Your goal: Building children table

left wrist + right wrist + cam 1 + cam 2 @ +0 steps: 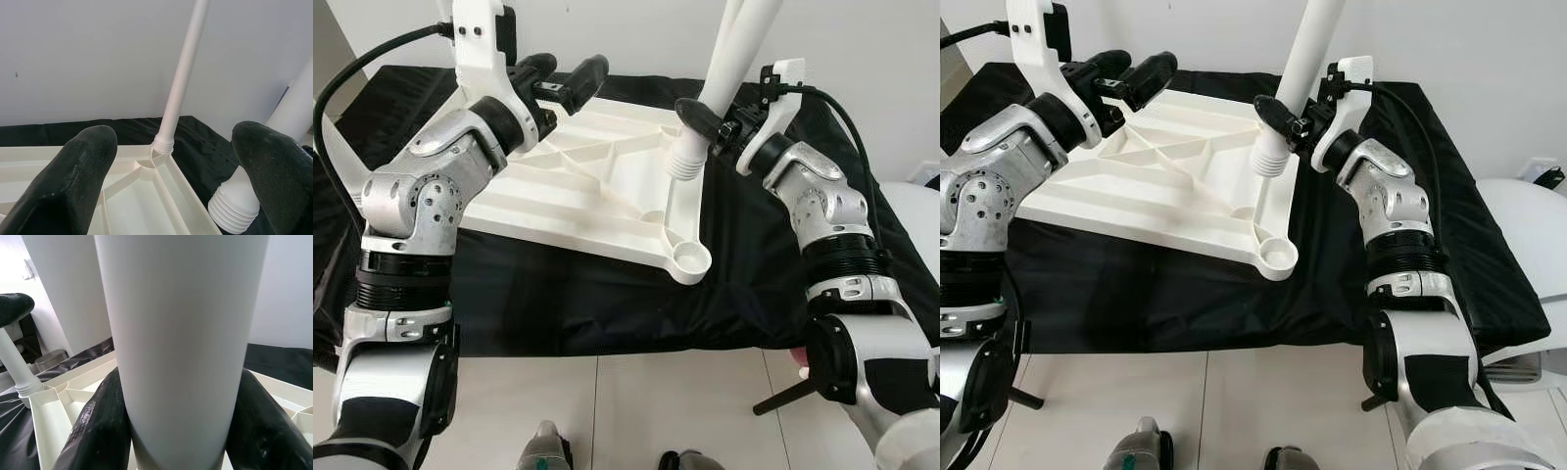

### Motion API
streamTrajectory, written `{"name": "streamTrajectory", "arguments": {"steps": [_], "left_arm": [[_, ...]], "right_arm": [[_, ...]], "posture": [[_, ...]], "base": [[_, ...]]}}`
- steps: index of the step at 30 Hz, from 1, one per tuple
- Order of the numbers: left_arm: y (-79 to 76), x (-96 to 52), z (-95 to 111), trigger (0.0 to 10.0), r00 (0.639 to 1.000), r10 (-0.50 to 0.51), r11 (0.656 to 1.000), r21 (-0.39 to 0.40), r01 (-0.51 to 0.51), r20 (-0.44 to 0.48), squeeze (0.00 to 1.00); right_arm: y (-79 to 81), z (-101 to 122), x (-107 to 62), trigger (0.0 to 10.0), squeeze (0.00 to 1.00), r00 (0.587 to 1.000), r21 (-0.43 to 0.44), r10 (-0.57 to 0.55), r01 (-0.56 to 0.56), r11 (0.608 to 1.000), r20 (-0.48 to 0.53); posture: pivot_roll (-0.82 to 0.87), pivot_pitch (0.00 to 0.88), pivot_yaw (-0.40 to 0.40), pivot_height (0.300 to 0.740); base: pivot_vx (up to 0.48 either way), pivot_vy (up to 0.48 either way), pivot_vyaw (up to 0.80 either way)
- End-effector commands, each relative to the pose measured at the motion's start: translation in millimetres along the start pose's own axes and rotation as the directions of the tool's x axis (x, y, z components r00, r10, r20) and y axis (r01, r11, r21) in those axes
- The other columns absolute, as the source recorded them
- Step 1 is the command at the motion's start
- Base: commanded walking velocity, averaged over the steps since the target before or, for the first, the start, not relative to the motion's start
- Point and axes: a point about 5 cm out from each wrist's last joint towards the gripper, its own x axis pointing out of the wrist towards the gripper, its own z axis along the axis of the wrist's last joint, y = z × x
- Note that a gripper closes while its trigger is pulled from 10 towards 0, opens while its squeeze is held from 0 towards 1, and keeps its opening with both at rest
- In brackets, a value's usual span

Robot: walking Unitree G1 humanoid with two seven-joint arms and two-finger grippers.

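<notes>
Right pincer (1295, 116) clamps white table leg (1299, 67) above unlabelled tabletop (1165, 186).

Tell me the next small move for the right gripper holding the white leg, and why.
Probably carry the white plastic table leg toward the empty round corner socket of the upturned white ribbed tabletop. The right gripper clamps the leg with its threaded end hanging above the tabletop edge, short of that socket. The left gripper hovers open.
</notes>
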Motion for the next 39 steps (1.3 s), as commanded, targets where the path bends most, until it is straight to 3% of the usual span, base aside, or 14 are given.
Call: {"name": "streamTrajectory", "arguments": {"steps": [1, 33, 34, 35, 36, 37, 38, 39], "left_arm": [[-2.2, -0.5, -1, 10.0, 1.0, -0.025, 1.0, 0.004, 0.025, 0.0, 0.0], [-2.2, -0.5, -1, 10.0, 1.0, -0.025, 1.0, 0.004, 0.025, 0.0, 0.0], [1.0, -1.0, -1, 10.0, 1.0, 0.006, 1.0, 0.007, -0.006, 0.002, 0.0], [1.0, -1.0, -1, 10.0, 1.0, 0.006, 1.0, 0.007, -0.006, 0.002, 0.0], [23.1, -14.4, -9, 10.0, 0.972, 0.235, 0.967, 0.099, -0.234, -0.006, 0.0], [23.1, -14.4, -9, 10.0, 0.972, 0.235, 0.967, 0.099, -0.234, -0.006, 0.0], [46.4, -34.4, -17, 10.0, 0.877, 0.48, 0.854, 0.219, -0.472, 0.019, 0.0], [46.4, -34.4, -17, 10.0, 0.877, 0.48, 0.854, 0.219, -0.472, 0.019, 0.0]], "right_arm": [[1.6, 2, -1.1, 10.0, 0.0, 1.0, -0.001, 0.023, -0.023, 1.0, 0.012], [1.6, 2, -1.1, 10.0, 0.0, 1.0, -0.001, 0.023, -0.023, 1.0, 0.012], [1.2, 1, -0.8, 10.0, 0.0, 1.0, -0.004, 0.002, -0.002, 1.0, 0.016], [1.2, 1, -0.8, 10.0, 0.0, 1.0, -0.004, 0.002, -0.002, 1.0, 0.016], [-1.3, -8, -5.7, 10.0, 0.0, 0.984, 0.002, -0.178, 0.178, 0.984, 0.028], [-1.3, -8, -5.7, 10.0, 0.0, 0.984, 0.002, -0.178, 0.178, 0.984, 0.028], [-3.3, -19, -14.9, 10.0, 0.0, 0.921, 0.012, -0.388, 0.388, 0.922, 0.039], [-3.3, -19, -14.9, 10.0, 0.0, 0.921, 0.012, -0.388, 0.388, 0.922, 0.039]], "posture": [[0.14, 0.145, -0.087, 0.74], [0.14, 0.145, -0.087, 0.74], [0.14, 0.0, 0.0, 0.74], [0.14, 0.0, 0.0, 0.74], [0.11, 0.0, 0.0, 0.74], [0.11, 0.0, 0.0, 0.74], [0.11, 0.0, 0.0, 0.74], [0.11, 0.0, 0.0, 0.74]], "base": [[0.0, 0.0, 0.0], [0.0, 0.0, 0.0], [0.0, 0.0, 0.0], [0.0, 0.0, 0.0], [0.0, 0.0, 0.0], [0.0, 0.0, 0.0], [0.0, 0.0, 0.0], [0.0, 0.0, 0.0]]}}
